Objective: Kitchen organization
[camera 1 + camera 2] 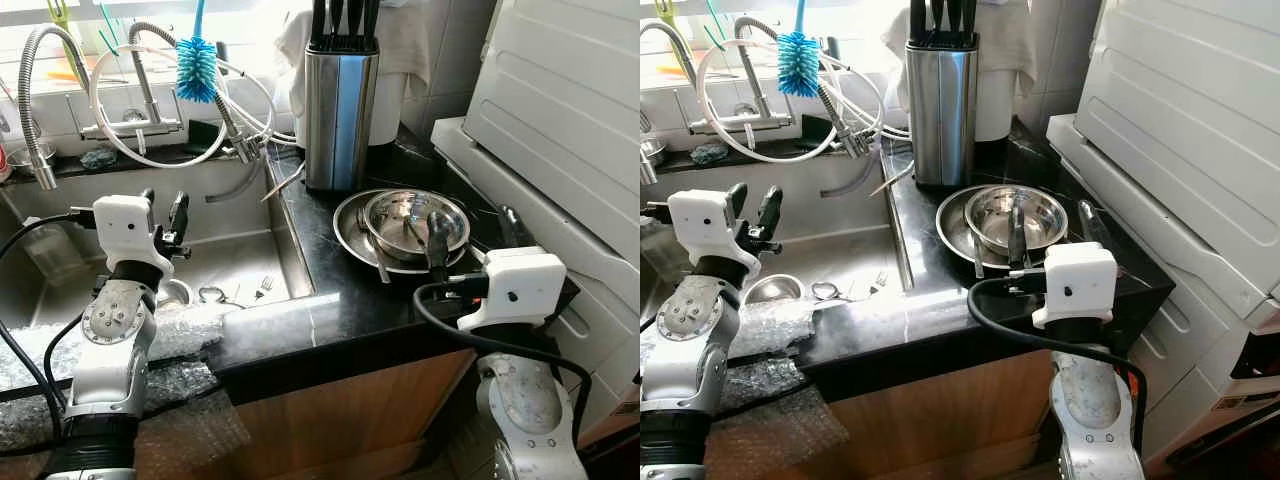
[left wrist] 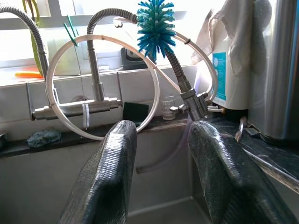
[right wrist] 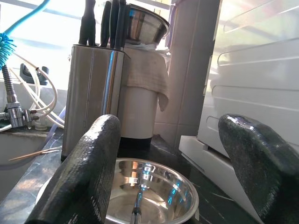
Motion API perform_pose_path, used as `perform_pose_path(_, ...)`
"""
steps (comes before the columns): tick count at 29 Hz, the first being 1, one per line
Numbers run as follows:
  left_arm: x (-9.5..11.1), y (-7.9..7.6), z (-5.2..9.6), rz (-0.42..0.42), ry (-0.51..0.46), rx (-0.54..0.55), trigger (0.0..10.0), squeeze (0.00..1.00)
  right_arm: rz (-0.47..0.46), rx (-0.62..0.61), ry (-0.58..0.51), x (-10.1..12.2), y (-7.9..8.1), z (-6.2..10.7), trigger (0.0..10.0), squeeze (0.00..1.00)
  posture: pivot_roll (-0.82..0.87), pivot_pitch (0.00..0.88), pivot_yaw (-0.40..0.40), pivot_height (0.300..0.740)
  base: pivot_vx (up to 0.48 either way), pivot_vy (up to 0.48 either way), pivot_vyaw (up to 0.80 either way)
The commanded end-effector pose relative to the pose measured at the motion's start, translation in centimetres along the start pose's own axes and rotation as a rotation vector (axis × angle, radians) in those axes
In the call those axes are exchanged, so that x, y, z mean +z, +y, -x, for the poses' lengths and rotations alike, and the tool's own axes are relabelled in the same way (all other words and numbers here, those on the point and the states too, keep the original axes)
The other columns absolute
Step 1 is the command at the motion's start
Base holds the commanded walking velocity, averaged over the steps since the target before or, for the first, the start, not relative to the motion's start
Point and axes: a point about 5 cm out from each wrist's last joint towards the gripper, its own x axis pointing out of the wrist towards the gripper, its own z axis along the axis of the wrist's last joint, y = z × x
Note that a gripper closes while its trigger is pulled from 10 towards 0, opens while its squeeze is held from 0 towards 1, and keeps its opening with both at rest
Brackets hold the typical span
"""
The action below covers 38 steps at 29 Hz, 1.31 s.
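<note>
Two grippers, both empty: right gripper (image 3: 166, 172) jaws spread wide, steel bowl (image 3: 154, 189) between them; left gripper (image 2: 161, 172) jaws parted, faucet (image 2: 96, 70) ahead.

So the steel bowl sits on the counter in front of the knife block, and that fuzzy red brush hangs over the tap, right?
Nearly. The brush hanging over the tap is blue, not red, as the left eye view shows. The rest holds: the steel bowl sits on the counter in front of the knife block.
</note>
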Motion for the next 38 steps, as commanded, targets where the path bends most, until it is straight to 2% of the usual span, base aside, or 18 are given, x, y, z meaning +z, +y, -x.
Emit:
perform_pose_path(1, 0.4, -0.1, 0.0, 0.011, -0.007, -0.003, 10.0, 0.00, -0.003, -0.003, -0.011, 0.2, -0.2, 0.0, 10.0, 0.00, -0.18, 0.000, -0.006, 0.740, 0.000, 0.000, 0.00)
perform_pose_path(5, 0.2, -0.4, 0.5, 0.014, 0.007, -0.007, 10.0, 0.00, -0.027, 0.060, 0.037, -0.5, 0.6, 1.6, 10.0, 0.00, -0.17, 0.000, -0.016, 0.740, 0.000, 0.000, 0.00)
perform_pose_path(16, 0.0, -1.2, 0.6, 0.038, 0.010, -0.025, 10.0, 0.00, -0.020, 0.097, 0.072, -1.5, 0.2, 1.9, 10.0, 0.00, -0.17, 0.000, -0.021, 0.740, 0.000, 0.000, 0.00)
perform_pose_path(22, 0.1, -1.5, 0.4, 0.045, 0.008, -0.036, 10.0, 0.00, -0.028, 0.141, 0.145, -3.1, 0.3, 2.4, 10.0, 0.00, -0.17, 0.000, -0.019, 0.740, 0.000, 0.000, 0.00)
perform_pose_path(34, 0.2, -1.8, 0.0, 0.053, 0.008, -0.038, 10.0, 0.00, -0.009, 0.165, 0.130, -3.1, 0.0, 1.4, 10.0, 0.00, -0.17, 0.000, -0.025, 0.740, 0.000, 0.000, 0.00)
perform_pose_path(35, 0.2, -1.9, 0.0, 0.053, 0.009, -0.037, 10.0, 0.00, -0.007, 0.165, 0.132, -3.1, -0.1, 1.3, 8.8, 0.00, -0.17, 0.000, -0.026, 0.740, 0.000, 0.000, 0.00)
perform_pose_path(36, 0.2, -1.9, 0.0, 0.054, 0.009, -0.036, 10.0, 0.00, -0.005, 0.165, 0.135, -3.2, -0.1, 1.3, 8.8, 0.00, -0.17, 0.000, -0.028, 0.740, 0.000, 0.000, 0.00)
perform_pose_path(37, 0.2, -1.9, 0.0, 0.054, 0.009, -0.036, 10.0, 0.00, -0.003, 0.169, 0.141, -3.3, 0.0, 1.2, 7.8, 0.00, -0.17, 0.000, -0.029, 0.740, 0.000, 0.000, 0.00)
perform_pose_path(38, 0.2, -1.9, 0.0, 0.055, 0.009, -0.035, 10.0, 0.00, -0.001, 0.171, 0.144, -3.3, 0.0, 1.2, 7.8, 0.00, -0.17, 0.000, -0.029, 0.740, 0.000, 0.000, 0.00)
